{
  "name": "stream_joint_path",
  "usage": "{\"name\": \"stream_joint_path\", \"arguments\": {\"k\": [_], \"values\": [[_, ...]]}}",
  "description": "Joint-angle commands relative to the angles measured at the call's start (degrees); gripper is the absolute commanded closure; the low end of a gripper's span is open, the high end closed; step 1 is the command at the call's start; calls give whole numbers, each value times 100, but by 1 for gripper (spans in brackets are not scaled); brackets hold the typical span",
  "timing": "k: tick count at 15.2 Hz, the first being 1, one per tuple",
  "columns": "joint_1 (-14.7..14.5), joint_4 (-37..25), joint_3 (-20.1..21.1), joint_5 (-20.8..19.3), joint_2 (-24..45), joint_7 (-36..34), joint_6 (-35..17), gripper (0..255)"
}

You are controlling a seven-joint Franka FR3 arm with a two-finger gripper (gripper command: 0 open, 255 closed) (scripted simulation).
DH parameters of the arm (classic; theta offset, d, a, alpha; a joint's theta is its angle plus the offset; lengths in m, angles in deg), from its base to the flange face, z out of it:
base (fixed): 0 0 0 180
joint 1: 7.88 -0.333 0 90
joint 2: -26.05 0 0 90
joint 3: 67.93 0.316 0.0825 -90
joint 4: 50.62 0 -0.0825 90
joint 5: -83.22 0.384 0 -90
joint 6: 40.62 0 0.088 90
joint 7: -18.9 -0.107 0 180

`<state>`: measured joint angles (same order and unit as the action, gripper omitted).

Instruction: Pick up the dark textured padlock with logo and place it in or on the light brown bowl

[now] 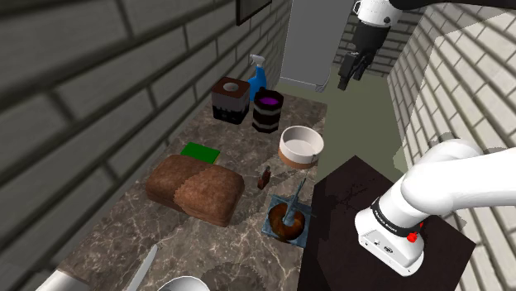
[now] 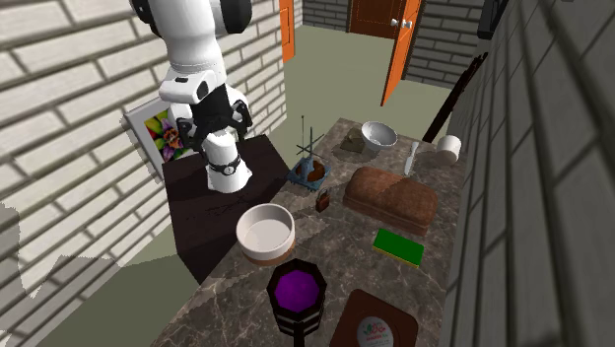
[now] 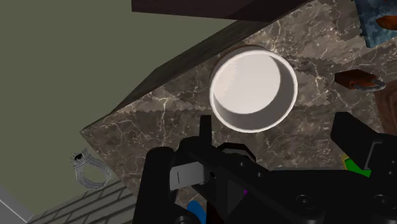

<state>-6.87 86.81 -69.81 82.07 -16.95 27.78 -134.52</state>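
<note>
Brown padlock (image 1: 265, 176) lies on marbled counter (image 1: 240, 248), 7 o'clock of pale bowl (image 1: 299, 145) in shoulder view; gripper (image 1: 351, 74) hangs above, jaws spread, empty.

Dark marbled worktop (image 1: 116, 240), busy one: pale bowl (image 1: 296, 155) at its edge, small brown padlock (image 1: 265, 177) lying just beside the bowl, brown loaf (image 1: 195, 188) farther off, purple-topped pot (image 1: 267, 110) near the bowl.

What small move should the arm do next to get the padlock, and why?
Probably lower the open gripper toward the dark brown padlock, going past the bowl. The gripper hangs high above the marble counter and holds nothing, while the padlock lies untouched on the counter near the bowl.
</note>
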Motion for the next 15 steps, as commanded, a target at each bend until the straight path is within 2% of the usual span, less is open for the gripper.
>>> {"name": "stream_joint_path", "arguments": {"k": [1, 8, 15], "values": [[0, 0, 0, 0, 0, 0, 0, 0], [-356, 735, 623, 402, 265, -544, -979, 0], [-730, 1151, 1285, 769, 944, -1091, -2069, 0]]}}
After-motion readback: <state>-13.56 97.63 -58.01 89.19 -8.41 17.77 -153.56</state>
